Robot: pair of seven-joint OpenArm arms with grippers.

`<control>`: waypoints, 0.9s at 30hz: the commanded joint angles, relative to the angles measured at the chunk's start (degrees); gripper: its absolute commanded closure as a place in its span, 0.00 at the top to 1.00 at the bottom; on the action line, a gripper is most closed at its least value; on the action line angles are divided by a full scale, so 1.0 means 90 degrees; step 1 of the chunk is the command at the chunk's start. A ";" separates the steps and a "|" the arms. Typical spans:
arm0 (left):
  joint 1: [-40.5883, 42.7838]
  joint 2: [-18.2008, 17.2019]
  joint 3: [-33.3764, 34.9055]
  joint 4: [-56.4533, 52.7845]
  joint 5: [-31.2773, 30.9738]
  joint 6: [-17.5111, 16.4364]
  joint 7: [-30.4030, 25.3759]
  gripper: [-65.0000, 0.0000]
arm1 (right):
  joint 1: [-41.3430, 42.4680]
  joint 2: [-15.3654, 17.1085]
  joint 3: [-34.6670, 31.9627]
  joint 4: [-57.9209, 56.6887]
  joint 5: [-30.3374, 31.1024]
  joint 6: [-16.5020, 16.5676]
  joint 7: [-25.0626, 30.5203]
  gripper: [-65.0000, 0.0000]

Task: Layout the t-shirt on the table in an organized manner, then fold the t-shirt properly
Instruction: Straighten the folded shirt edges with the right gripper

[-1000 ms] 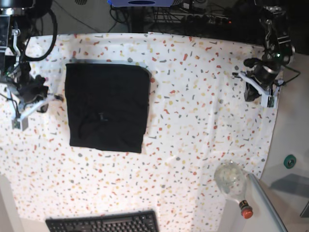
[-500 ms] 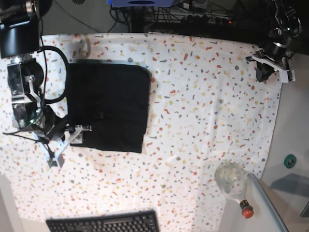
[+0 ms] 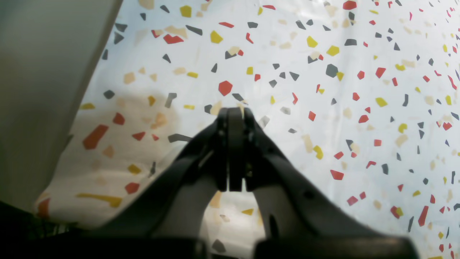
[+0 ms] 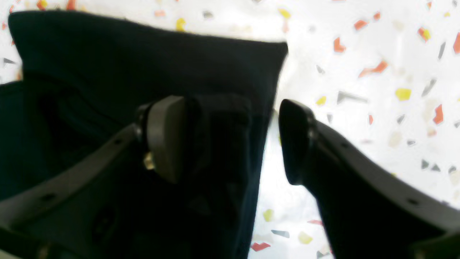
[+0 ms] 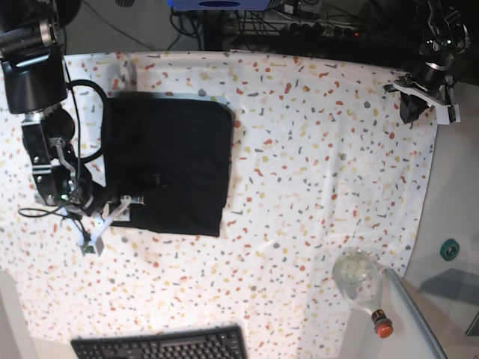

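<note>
Folded black t-shirt [image 5: 166,166], speckled table [image 5: 322,149]

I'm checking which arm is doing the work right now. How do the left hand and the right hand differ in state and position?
The left hand is shut, its fingers pressed together on nothing; the right hand is open. The left hand hangs over bare table at the far corner, away from the t-shirt; the right hand straddles the t-shirt's near corner edge, one finger over the fabric, the other over the table. Both have dark fingers.
</note>
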 commanded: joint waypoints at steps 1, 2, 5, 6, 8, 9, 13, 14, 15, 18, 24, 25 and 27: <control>0.0000 -0.0096 -0.0025 0.0062 -0.0112 -0.0034 -0.0145 0.00 | 0.0173 0.0061 0.0061 0.0108 0.0036 0.0024 0.0142 0.41; 0.0000 -0.0096 -0.0025 0.0062 -0.0112 -0.0034 -0.0145 0.00 | 0.0173 0.0052 0.0061 0.0108 0.0036 0.0024 0.0142 0.31; -0.0010 -0.0096 -0.0025 0.0062 -0.0112 -0.0034 -0.0145 0.00 | 0.0183 0.0042 0.0071 0.0069 0.0066 0.0024 0.0122 0.00; -0.0010 -0.0096 -0.0025 0.0062 -0.0112 -0.0034 -0.0145 0.00 | 0.0193 0.0042 0.0080 0.0069 0.0066 0.0024 0.0122 0.00; -0.0010 -0.0096 -0.0025 0.0062 -0.0112 -0.0034 -0.0145 0.00 | 0.0193 0.0042 0.0080 0.0079 0.0075 0.0024 0.0122 0.00; -0.0010 -0.0096 -0.0025 0.0062 -0.0112 -0.0034 -0.0145 0.00 | 0.0193 0.0042 0.0080 0.0079 0.0075 0.0024 0.0122 0.00; -0.0010 -0.0096 -0.0045 0.0062 -0.0112 -0.0034 -0.0145 0.00 | 0.0193 0.0042 0.0090 0.0167 0.0075 -0.0015 0.0122 0.00; -0.0010 -0.0096 -0.0055 0.0062 -0.0112 -0.0034 -0.0145 0.00 | 0.0193 0.0042 0.0100 0.0255 0.0075 -0.0025 0.0122 0.00; -0.0010 -0.0096 -0.0065 0.0062 -0.0112 -0.0034 -0.0145 0.00 | 0.0173 0.0042 0.0178 0.0352 0.0075 -0.0025 0.0122 0.00; -0.0010 -0.0096 -0.0074 0.0062 -0.0102 -0.0034 -0.0145 0.00 | 0.0163 -0.0036 0.0520 0.0460 0.0075 -0.0025 0.0112 0.00; -0.0010 -0.0096 -0.0074 0.0062 -0.0102 -0.0034 -0.0145 0.00 | 0.0193 -0.0124 0.0754 0.0167 0.0026 0.0005 0.0152 0.00; -0.0010 -0.0096 -0.0065 0.0062 -0.0102 -0.0034 -0.0145 0.00 | 0.0271 -0.0134 0.0754 -0.0058 0.0026 0.0005 0.0161 0.00; -0.0010 -0.0096 -0.0045 0.0062 -0.0102 -0.0034 -0.0145 0.00 | 0.0407 -0.0202 0.0754 -0.0556 0.0026 0.0005 0.0161 0.00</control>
